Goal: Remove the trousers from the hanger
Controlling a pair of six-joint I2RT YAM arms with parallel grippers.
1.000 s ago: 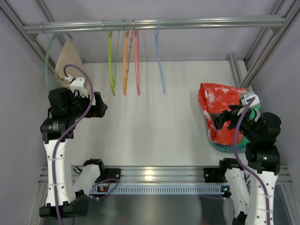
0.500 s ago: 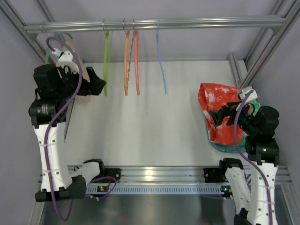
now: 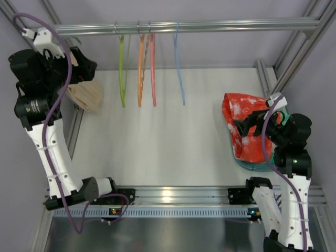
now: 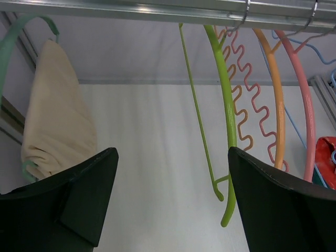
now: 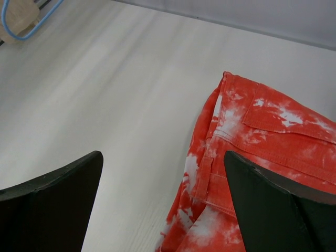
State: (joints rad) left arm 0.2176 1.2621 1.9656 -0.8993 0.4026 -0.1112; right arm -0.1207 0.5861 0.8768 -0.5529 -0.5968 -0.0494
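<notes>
The beige trousers (image 4: 55, 115) hang folded over the teal hanger (image 4: 9, 42) at the far left of the rail. In the top view the trousers (image 3: 86, 97) bunch just below my left gripper (image 3: 90, 65), and the arm hides most of the hanger. In the left wrist view my left gripper (image 4: 173, 199) is open and empty. It sits to the right of the trousers and does not touch them. My right gripper (image 3: 244, 128) is open and empty, hovering over the left edge of the red blotched cloth (image 5: 262, 157).
A lime-green hanger (image 4: 228, 131), an orange one (image 3: 140, 73), a pink one (image 3: 153, 73) and a blue one (image 3: 179, 68) hang on the metal rail (image 3: 210, 24). The red cloth (image 3: 236, 107) lies at the table's right, with a teal edge (image 3: 252, 167) under it.
My left arm has risen and swung up and to the left toward the rail. The trousers now show below the gripper. The right arm has barely moved.
</notes>
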